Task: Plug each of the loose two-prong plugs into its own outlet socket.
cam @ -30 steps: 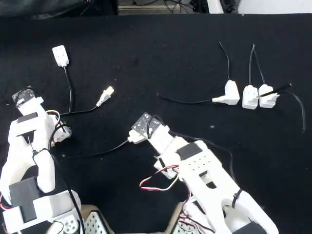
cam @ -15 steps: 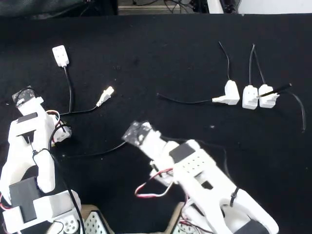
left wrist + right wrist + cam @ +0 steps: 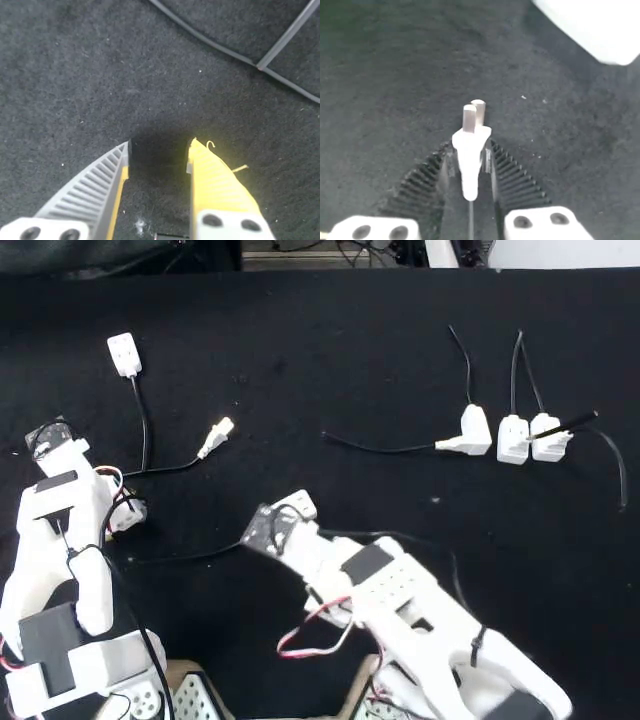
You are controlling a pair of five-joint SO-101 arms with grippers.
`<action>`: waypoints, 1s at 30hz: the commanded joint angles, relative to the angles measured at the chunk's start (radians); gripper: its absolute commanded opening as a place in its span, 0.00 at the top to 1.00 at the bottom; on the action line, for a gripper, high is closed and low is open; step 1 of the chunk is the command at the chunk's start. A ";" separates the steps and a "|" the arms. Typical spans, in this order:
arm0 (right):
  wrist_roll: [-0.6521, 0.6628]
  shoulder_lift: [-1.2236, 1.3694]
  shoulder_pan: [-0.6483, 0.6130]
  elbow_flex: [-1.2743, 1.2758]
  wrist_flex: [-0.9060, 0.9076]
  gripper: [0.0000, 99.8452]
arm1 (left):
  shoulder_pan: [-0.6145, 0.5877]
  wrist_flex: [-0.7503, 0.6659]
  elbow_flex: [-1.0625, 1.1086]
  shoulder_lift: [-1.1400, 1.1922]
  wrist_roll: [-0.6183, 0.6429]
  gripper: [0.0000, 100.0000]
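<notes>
My right gripper (image 3: 469,150) is shut on a white two-prong plug (image 3: 470,137), whose prongs stick out beyond the fingertips over the black cloth. In the high view this gripper (image 3: 265,530) is at the middle front, with the plug's black cable (image 3: 190,555) trailing right. My left gripper (image 3: 159,147) stands open just above the cloth, nothing between its fingers; it sits at the left (image 3: 122,516). Another loose plug (image 3: 216,436) lies at centre left. A white outlet socket (image 3: 124,353) lies at the far left. Two more sockets (image 3: 513,438) (image 3: 548,437) lie at the right, beside an angled white plug (image 3: 470,430).
Black cables (image 3: 235,55) run across the cloth near my left gripper. A blurred white body (image 3: 585,25) lies close ahead of the held plug. Thin cables (image 3: 380,448) trail from the right-hand group. The table's far edge (image 3: 320,268) runs along the back.
My right gripper has swung left and toward the front with the plug in it, turning as it went. The left arm has kept still.
</notes>
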 commanded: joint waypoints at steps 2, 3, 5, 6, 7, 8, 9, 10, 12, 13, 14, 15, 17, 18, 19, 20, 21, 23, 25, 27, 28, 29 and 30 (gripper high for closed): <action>0.015 -0.002 0.143 0.004 -0.074 0.91 | -0.012 -0.017 -0.024 -0.044 0.000 0.81; 0.015 -0.002 0.146 0.005 -0.075 0.92 | -0.012 -0.017 -0.024 -0.044 0.000 0.81; 0.015 -0.004 0.146 0.005 -0.074 0.92 | -0.012 -0.017 -0.024 -0.044 0.000 0.81; 0.015 -0.004 0.144 0.005 -0.074 0.92 | -0.012 -0.017 -0.024 -0.044 0.000 0.81; 0.015 -0.005 0.144 0.005 -0.075 0.94 | -0.012 -0.017 -0.024 -0.044 0.000 0.81; 0.012 -0.005 0.144 0.002 -0.077 0.97 | -0.012 -0.017 -0.024 -0.044 0.000 0.81; 0.009 -0.005 0.146 -0.004 -0.074 0.99 | -0.012 -0.017 -0.024 -0.044 0.000 0.81; 0.008 -0.005 0.147 -0.004 -0.074 0.98 | -0.012 -0.017 -0.024 -0.044 0.000 0.81; 0.008 -0.005 0.150 -0.005 -0.074 0.99 | -0.012 -0.017 -0.024 -0.044 0.000 0.81; 0.008 -0.005 0.152 -0.010 -0.072 0.99 | -0.012 -0.017 -0.024 -0.044 0.000 0.81; 0.006 -0.005 0.152 -0.013 -0.072 0.99 | -0.012 -0.017 -0.024 -0.044 0.000 0.81; 0.006 -0.005 0.152 -0.013 -0.075 0.99 | -0.012 -0.017 -0.024 -0.044 0.000 0.81; 0.014 -0.002 0.152 -0.012 -0.080 0.99 | -0.012 -0.017 -0.024 -0.044 0.000 0.81; 0.014 -0.001 0.152 -0.012 -0.080 0.99 | -0.012 -0.017 -0.024 -0.044 0.000 0.81; 0.014 -0.004 0.152 -0.012 -0.074 0.99 | -0.012 -0.017 -0.024 -0.044 0.000 0.81; 0.014 -0.004 0.158 -0.013 -0.066 0.99 | -0.012 -0.017 -0.024 -0.044 0.000 0.81; 0.014 -0.004 0.176 -0.019 -0.044 0.99 | -0.010 -0.015 -0.024 -0.044 0.000 0.81; 0.014 -0.005 0.203 -0.065 0.000 0.99 | -0.005 -0.012 -0.022 -0.044 0.000 0.81; 0.020 -0.013 0.229 -0.156 0.094 0.99 | -0.004 -0.011 -0.022 -0.046 0.000 0.81; 0.051 -0.051 0.233 -0.257 0.209 0.99 | -0.002 -0.011 -0.022 -0.046 0.000 0.81; 0.054 -0.077 0.227 -0.298 0.253 0.99 | -0.002 -0.011 -0.022 -0.046 0.000 0.81; 0.052 -0.108 0.213 -0.334 0.282 0.99 | -0.002 -0.011 -0.022 -0.046 0.000 0.81; 0.044 -0.139 0.196 -0.354 0.292 0.99 | -0.001 -0.011 -0.022 -0.046 0.000 0.81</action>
